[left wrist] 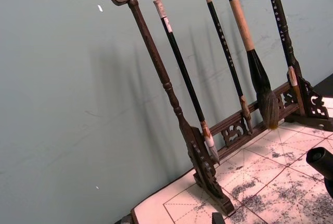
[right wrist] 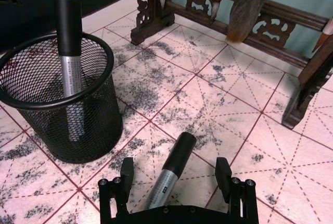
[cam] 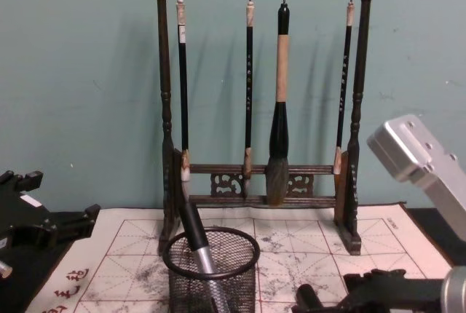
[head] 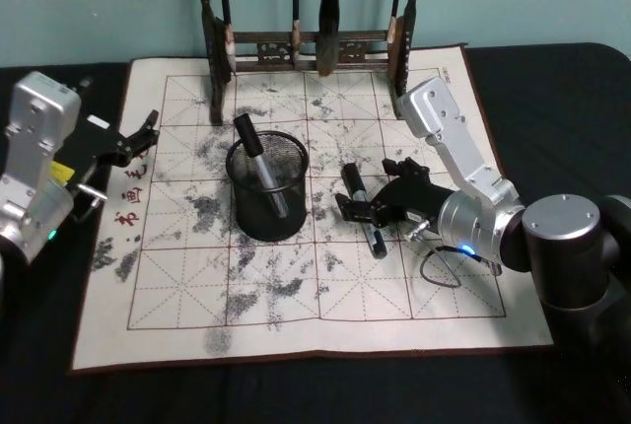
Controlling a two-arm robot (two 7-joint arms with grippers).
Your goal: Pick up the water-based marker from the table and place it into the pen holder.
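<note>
Right gripper (right wrist: 174, 165) fingers (right wrist: 223, 171) spread astride marker (right wrist: 179, 153) by black-mesh pen holder (right wrist: 88, 130); left gripper (head: 141, 136) idle

The right tool (right wrist: 174, 169) sits low over the gridded sheet (right wrist: 234, 104), fingers spread and clear of the marker (right wrist: 179, 153) lying flat between them. The pen holder (right wrist: 88, 125) stands upright just beside, a second marker (right wrist: 68, 31) leaning inside. A brush rack (right wrist: 156, 5) stands along the sheet's edge by the wall.

The right pincer (right wrist: 175, 169) hides the rear end of the marker (right wrist: 170, 173).
</note>
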